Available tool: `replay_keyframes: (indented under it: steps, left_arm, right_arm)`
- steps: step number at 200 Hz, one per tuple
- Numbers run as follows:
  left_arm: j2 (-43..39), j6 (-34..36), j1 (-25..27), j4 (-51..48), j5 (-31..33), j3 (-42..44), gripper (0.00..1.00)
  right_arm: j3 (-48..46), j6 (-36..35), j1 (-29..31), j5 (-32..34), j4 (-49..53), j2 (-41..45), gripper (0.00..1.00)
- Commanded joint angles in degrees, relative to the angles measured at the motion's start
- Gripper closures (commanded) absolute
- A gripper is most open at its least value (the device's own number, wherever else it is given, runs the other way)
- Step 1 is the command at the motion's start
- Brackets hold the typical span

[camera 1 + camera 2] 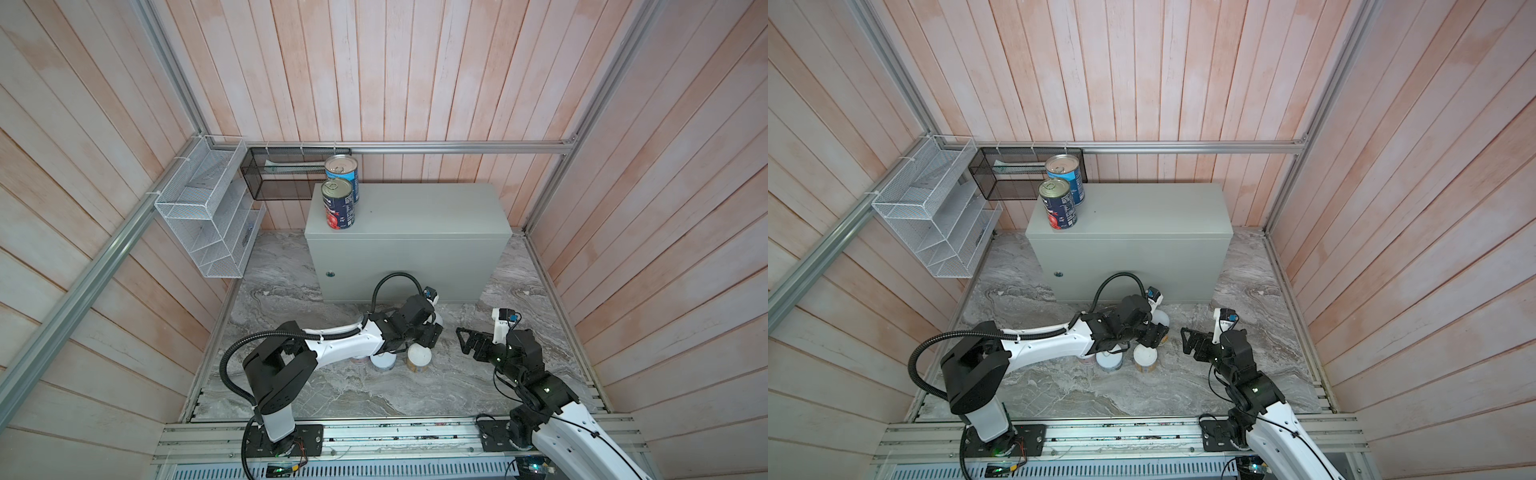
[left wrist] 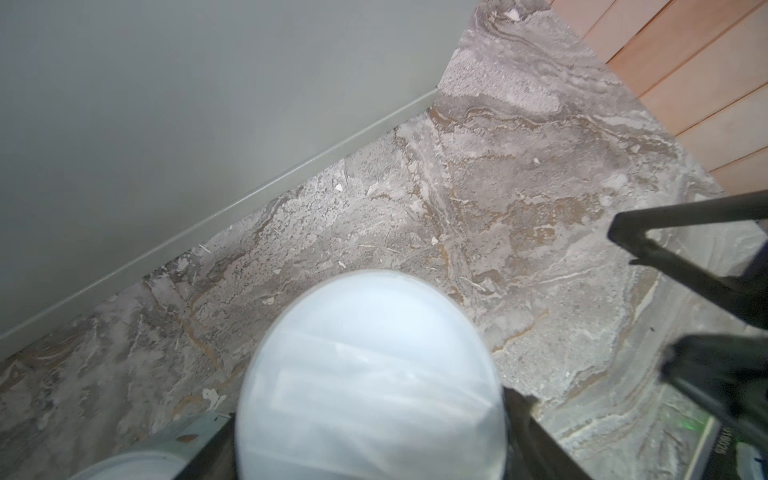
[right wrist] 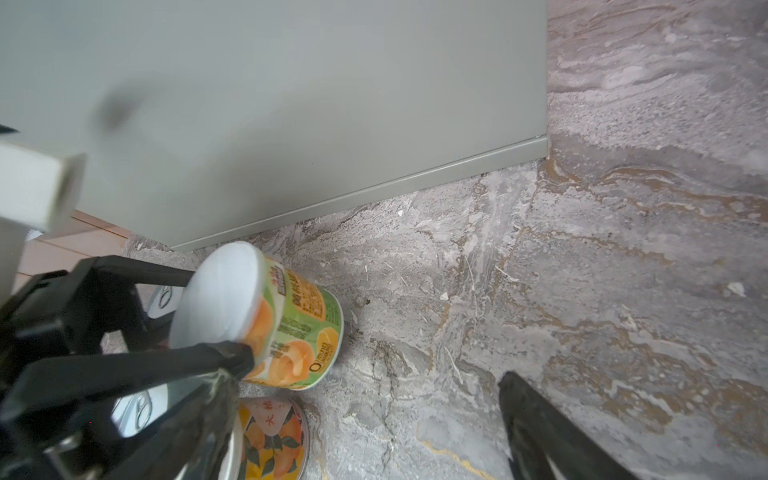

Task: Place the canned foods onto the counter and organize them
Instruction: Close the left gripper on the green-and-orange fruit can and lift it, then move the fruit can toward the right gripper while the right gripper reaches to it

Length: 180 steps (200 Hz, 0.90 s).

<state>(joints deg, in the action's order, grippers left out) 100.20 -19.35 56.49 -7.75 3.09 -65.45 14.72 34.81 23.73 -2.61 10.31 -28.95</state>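
My left gripper (image 1: 432, 330) is shut on a yellow-green can with a white lid (image 3: 266, 320), which is tilted just in front of the counter (image 1: 415, 216). Its lid (image 2: 370, 382) fills the left wrist view between both fingers. On the counter's left end stand the navy tomato can (image 1: 338, 203) and the light blue can (image 1: 343, 172). More cans sit on the marble floor by the left arm: a white-lidded one (image 1: 419, 358), a short pale one (image 1: 383, 361) and a third half hidden under the arm (image 1: 359, 359). My right gripper (image 1: 467, 340) is open and empty, right of the held can.
A white wire basket (image 1: 208, 208) hangs on the left wall and a black mesh basket (image 1: 282, 174) on the back wall behind the counter's left end. The grey marble floor (image 1: 415, 395) reaches the front rail. Wooden walls close in both sides.
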Motion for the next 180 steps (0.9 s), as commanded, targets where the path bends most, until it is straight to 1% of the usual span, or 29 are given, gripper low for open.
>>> replay_keyframes:
  steps: [1,14,17,35,70,95,111,154,180]
  left_arm:
    - [-3.78,-0.66,-1.24,3.53,-1.32,-0.29,0.49]
    - [-4.04,-0.86,-1.29,3.88,-3.12,-0.16,0.50]
    - [-4.13,-1.05,-3.13,3.88,-3.44,-0.03,0.50]
    - [-4.80,-2.02,-4.65,4.14,-4.96,0.47,0.51]
    - [-7.03,-1.92,-5.42,5.20,-5.47,2.36,0.51]
    - [-8.60,-1.35,-5.51,3.08,-4.17,2.80,0.51]
    - [-10.51,-1.06,-5.69,3.37,-3.39,4.21,0.51]
    - [-16.16,-0.74,-6.55,2.18,-0.03,7.87,0.52]
    - [-20.59,-0.40,-7.25,1.95,1.15,10.88,0.52]
  right_arm:
    - [1.17,-0.86,-0.35,-0.23,-0.92,-0.42,0.03]
    - [1.29,-1.12,-0.35,-0.12,-1.27,-0.60,0.03]
    - [1.35,-1.19,-0.35,-0.11,-1.45,-0.67,0.03]
    - [1.95,-1.65,-0.30,-0.21,-2.02,-1.51,0.03]
    - [3.66,-4.11,-0.34,-1.80,-3.99,-4.61,0.03]
    - [6.35,-6.66,-0.34,-2.55,-5.41,-7.84,0.03]
    - [7.92,-7.71,-0.35,-3.63,-6.17,-10.12,0.03]
    - [7.17,-7.30,0.07,-8.29,-12.84,-15.57,0.03]
    - [7.63,-6.47,1.10,-8.80,-16.00,-18.30,0.03]
